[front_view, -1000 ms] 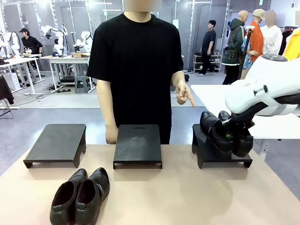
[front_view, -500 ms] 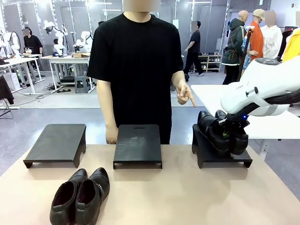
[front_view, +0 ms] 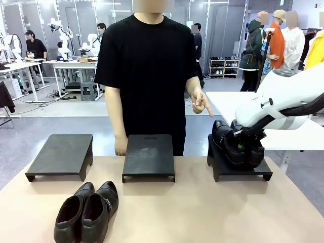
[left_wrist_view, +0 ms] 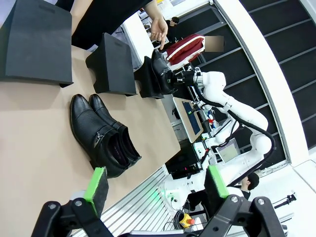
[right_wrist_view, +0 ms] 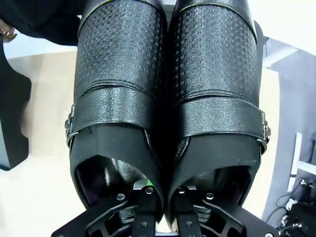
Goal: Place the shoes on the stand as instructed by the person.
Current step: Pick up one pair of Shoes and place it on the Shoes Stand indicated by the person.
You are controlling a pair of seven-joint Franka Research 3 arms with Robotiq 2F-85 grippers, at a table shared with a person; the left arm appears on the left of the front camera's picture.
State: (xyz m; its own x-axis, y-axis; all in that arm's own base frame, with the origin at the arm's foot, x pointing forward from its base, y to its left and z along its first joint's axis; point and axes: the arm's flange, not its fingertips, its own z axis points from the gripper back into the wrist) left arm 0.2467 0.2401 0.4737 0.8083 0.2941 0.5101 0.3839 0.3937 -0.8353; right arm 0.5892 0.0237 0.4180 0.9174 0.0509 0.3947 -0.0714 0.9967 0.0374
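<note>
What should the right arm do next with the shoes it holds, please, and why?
Probably open the right gripper to release the shoes. It is shut on their inner walls, and the pair appears to rest, tilted, on the right stand, the one the person's hand points toward.

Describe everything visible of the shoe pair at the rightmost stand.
The pair of shoes is glossy black, leather-looking, with grid-embossed toes and a buckled strap across each instep. Pressed side by side, toes toward the person, they are clamped at their adjoining inner walls by the shut right end effector. They sit at the top of the rightmost stand; whether their soles rest on it is unclear.
</note>
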